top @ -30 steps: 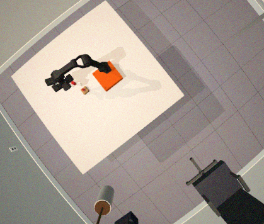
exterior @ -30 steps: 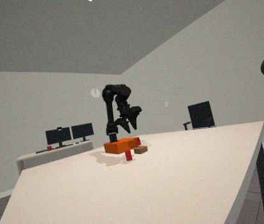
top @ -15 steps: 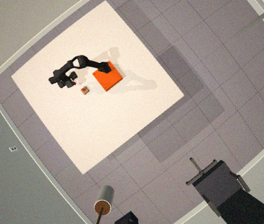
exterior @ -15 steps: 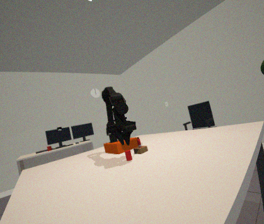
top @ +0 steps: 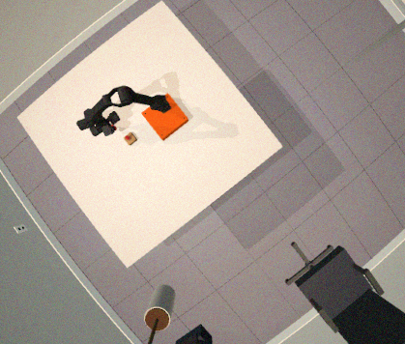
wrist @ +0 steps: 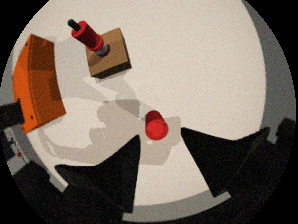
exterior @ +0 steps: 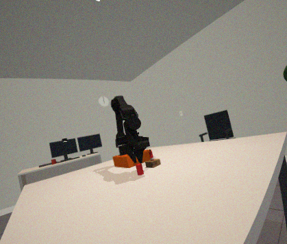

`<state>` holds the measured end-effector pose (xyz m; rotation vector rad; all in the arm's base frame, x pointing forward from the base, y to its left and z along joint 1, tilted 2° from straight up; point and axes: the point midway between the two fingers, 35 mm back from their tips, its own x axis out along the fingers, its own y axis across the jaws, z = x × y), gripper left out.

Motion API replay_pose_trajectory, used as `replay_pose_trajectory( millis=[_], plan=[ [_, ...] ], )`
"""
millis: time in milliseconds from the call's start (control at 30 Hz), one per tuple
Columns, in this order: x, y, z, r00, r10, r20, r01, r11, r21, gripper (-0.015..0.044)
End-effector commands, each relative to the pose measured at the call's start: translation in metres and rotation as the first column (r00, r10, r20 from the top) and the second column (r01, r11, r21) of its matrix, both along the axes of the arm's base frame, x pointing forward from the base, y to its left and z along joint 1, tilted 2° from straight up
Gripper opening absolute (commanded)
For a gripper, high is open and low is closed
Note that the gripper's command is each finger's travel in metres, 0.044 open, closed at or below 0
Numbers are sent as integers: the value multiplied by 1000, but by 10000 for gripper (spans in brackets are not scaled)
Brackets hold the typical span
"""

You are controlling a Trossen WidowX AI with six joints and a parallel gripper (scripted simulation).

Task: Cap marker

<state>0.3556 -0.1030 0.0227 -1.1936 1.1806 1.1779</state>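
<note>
The red cap (top: pixel 113 128) (exterior: pixel 140 169) (wrist: pixel 156 129) stands upright and loose on the table. The red marker (top: pixel 128 137) (exterior: pixel 151 154) (wrist: pixel 88 38) stands in the wooden holder block (top: pixel 133 140) (exterior: pixel 153 164) (wrist: pixel 119 54), its dark tip pointing up and bare. My gripper (top: pixel 112 124) (exterior: pixel 138 161) (wrist: pixel 160 134) is open and empty, pointing down at the cap. In the wrist view the cap shows between and slightly beyond the two fingertips. In the exterior view the fingertips are at about the cap's top; I cannot tell how far they reach down around it.
The orange base block (top: pixel 164 125) (exterior: pixel 122 161) (wrist: pixel 42 82) under the arm stands to one side of the holder block and farther off, seen from the cap. The holder block is a short way from the cap. The pale table (top: pixel 142 213) (exterior: pixel 135 212) carries the arm's shadow near the cap.
</note>
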Motion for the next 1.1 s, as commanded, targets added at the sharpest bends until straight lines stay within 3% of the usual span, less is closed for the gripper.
replay_pose_trajectory(
  millis=[0,800,900,1067],
  plan=[
    [-3,0,-8,1000,-5,-12,5,1000,0,254],
    [-2,2,-44,1000,-5,-12,5,1000,0,254],
    [-2,2,-44,1000,-5,-12,5,1000,0,175],
    [-2,2,-44,1000,-5,-12,5,1000,0,142]
  ],
)
